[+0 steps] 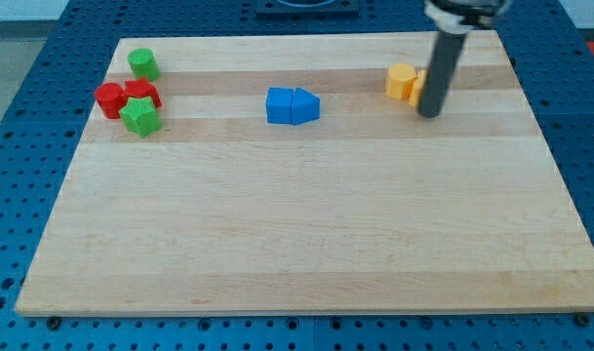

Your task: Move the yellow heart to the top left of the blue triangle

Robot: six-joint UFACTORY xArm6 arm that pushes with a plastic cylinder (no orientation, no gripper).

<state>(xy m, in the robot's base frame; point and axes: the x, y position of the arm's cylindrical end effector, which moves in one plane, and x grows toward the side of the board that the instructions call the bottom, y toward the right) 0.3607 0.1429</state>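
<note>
Two yellow blocks sit near the view's top right: one (401, 81) shows fully, the other (419, 86) is partly hidden behind my rod, so I cannot tell which is the heart. My tip (429, 113) rests on the board just below and right of them, touching or nearly touching the hidden one. The blue triangle (306, 105) lies at the top centre, pressed against a blue cube (280, 105) on its left. The yellow blocks are to the right of the blue pair.
At the view's top left a green cylinder (143, 63) stands above a cluster of two red blocks (109, 99) (141, 93) and a green block (140, 117). The wooden board (297, 244) lies on a blue table.
</note>
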